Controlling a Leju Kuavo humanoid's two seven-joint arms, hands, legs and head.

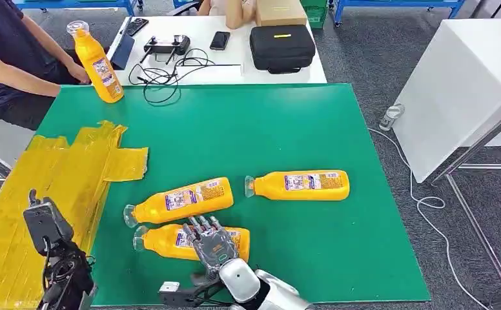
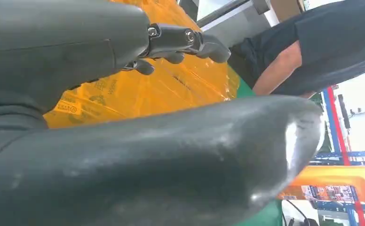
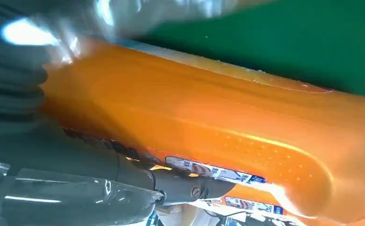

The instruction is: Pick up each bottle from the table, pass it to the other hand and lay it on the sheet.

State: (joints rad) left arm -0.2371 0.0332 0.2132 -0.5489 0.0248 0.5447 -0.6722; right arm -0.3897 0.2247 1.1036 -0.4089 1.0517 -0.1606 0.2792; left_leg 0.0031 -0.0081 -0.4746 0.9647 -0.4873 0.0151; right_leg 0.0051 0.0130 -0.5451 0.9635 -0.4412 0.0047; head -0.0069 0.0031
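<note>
Three orange bottles lie on the green table [image 1: 267, 129]. My right hand [image 1: 212, 245] lies over the nearest bottle [image 1: 164, 240], which rests on the table. In the right wrist view that bottle [image 3: 218, 122] sits between the thumb and the dark fingers [image 3: 180, 186]. A second bottle [image 1: 183, 199] lies just behind it and a third [image 1: 303, 185] further right. My left hand [image 1: 57, 258] hovers open over the yellow sheet [image 1: 54, 174], fingers [image 2: 180, 44] apart, holding nothing. The sheet [image 2: 171, 89] shows between them.
A person [image 1: 9, 58] at the far left corner sits beside a fourth orange bottle [image 1: 99, 64] upright on the table. Behind the green table a white desk [image 1: 235, 71] carries cables, a phone and a black case [image 1: 281, 46]. A white panel [image 1: 461, 84] stands on the right.
</note>
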